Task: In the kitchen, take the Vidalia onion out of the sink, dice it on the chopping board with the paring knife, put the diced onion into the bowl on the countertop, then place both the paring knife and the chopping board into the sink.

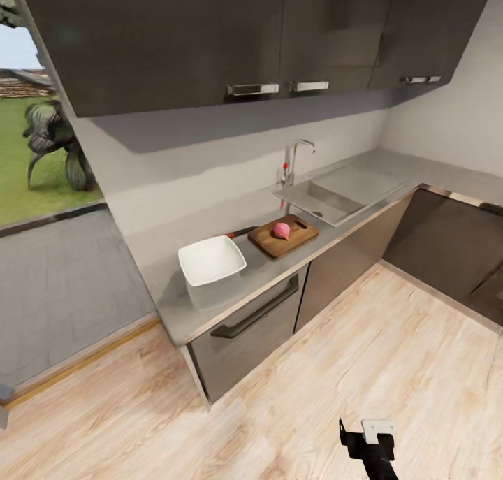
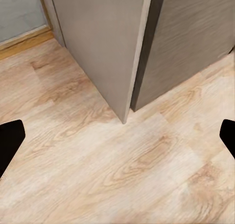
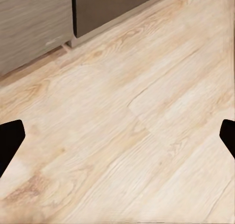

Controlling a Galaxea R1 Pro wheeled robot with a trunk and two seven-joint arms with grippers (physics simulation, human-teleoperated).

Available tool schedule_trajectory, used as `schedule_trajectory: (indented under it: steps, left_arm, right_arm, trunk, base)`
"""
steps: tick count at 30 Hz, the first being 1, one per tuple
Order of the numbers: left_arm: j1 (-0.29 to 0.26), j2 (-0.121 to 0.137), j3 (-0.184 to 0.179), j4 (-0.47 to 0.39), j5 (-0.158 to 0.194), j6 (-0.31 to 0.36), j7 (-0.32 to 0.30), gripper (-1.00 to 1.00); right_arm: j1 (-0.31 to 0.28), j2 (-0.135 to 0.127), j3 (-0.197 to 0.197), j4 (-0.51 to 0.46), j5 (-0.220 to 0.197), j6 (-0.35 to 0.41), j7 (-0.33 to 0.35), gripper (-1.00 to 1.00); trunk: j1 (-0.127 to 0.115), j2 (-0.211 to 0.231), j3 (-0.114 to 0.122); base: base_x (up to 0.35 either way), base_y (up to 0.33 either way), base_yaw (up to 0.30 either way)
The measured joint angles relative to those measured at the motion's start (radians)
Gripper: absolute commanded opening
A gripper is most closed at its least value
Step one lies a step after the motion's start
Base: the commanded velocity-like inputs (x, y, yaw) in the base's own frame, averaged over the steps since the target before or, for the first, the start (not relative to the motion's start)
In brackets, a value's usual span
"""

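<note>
The Vidalia onion (image 1: 281, 230), pinkish in this render, sits on the chopping board (image 1: 283, 236), near the board's middle. The board lies flat on the countertop (image 1: 175, 305), its slot handle hole at the end toward the sink (image 1: 328, 202). From the board, the sink lies at about two o'clock in the head view, just beside it, with the chrome faucet (image 1: 294, 160) and its red knob standing at the basin's back edge.

At the board's nine o'clock side a slim dark shape with a red end, probably the paring knife (image 1: 241, 233), lies on the worktop between the board and the bowl (image 1: 212, 260); it is too small to be sure of its blade. The white bowl rests at about eight o'clock from the board, close by but apart from it.

Dark wall cabinets (image 1: 209, 33) hang above, and dark cabinet fronts (image 1: 251, 326) run below the worktop. Pale wood floor (image 1: 335, 368) spreads in front.

The right gripper (image 1: 368, 439) shows at the head view's six o'clock edge, well apart from the counter. In both wrist views the left gripper (image 2: 117, 138) and the right one have their dark fingertips (image 2: 10, 138) at opposite edges, spread wide over bare floor, holding nothing.
</note>
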Motion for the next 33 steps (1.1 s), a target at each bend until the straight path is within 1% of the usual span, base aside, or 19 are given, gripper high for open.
schedule_trajectory:
  steps: [33]
  left_arm:
    - [0.000, 0.000, 0.000, 0.001, 0.000, 0.000, 0.000, 1.00]
  right_arm:
    - [0.000, -0.001, -0.004, 0.000, 0.000, 0.000, -0.002, 1.00]
  trunk:
    - [0.000, 0.000, 0.024]
  base:
    - [0.000, 0.315, -0.274]
